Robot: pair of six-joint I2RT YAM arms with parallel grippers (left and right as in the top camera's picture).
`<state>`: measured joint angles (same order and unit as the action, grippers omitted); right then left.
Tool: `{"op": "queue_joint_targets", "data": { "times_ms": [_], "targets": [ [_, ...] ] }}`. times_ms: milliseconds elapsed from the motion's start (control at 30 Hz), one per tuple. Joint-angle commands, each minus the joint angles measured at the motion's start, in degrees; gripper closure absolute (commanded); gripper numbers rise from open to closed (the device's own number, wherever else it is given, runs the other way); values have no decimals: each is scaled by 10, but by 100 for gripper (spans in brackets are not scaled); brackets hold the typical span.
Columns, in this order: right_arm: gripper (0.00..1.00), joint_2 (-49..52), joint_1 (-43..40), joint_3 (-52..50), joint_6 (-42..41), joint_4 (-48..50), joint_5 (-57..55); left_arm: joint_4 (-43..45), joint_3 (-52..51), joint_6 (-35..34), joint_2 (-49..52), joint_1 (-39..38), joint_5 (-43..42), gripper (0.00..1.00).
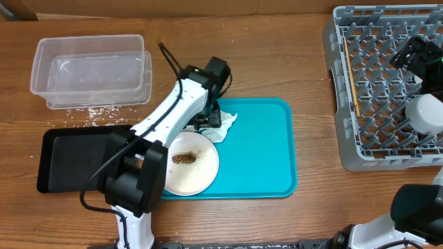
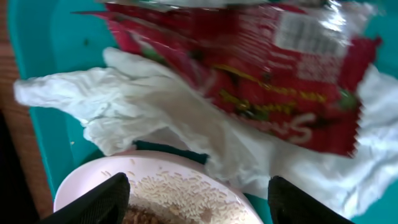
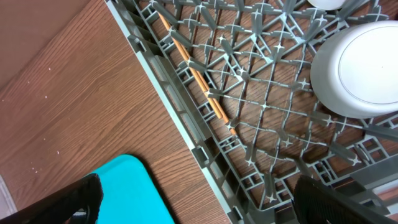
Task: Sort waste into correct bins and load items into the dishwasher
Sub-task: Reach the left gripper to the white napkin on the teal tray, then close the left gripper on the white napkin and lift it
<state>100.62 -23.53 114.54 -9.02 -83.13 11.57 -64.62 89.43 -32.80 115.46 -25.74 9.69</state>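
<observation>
left hand (image 2: 199,202) part open, pitched down just above red wrapper (image 2: 249,74)

Brown wooden table (image 1: 277,55)
On it sit a clear tub (image 1: 90,40), black tray (image 1: 69,162), blue tray (image 1: 259,149), grey rack (image 1: 387,160) and loose rice (image 1: 97,114).
</observation>
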Motion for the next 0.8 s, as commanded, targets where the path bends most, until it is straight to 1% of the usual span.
{"op": "queue_joint_targets", "data": {
  "times_ms": [0,167,267,400,533,600,767],
  "targets": [
    [0,-2,0,6,-2,3,-2,7,11,-83,9,16,10,28],
    [0,-2,0,6,-2,3,-2,37,7,-97,12,17,-8,32],
    [0,-2,0,6,-2,3,-2,69,-5,-118,12,17,-37,39],
    [0,-2,0,6,-2,3,-2,91,-20,-125,12,17,-55,43],
    [0,-2,0,6,-2,3,-2,85,-30,-124,12,17,-54,45],
    [0,-2,0,6,-2,3,-2,82,-30,-124,12,17,-52,48],
    [0,-2,0,6,-2,3,-2,58,-29,-122,11,19,-48,49]
  ]
}}
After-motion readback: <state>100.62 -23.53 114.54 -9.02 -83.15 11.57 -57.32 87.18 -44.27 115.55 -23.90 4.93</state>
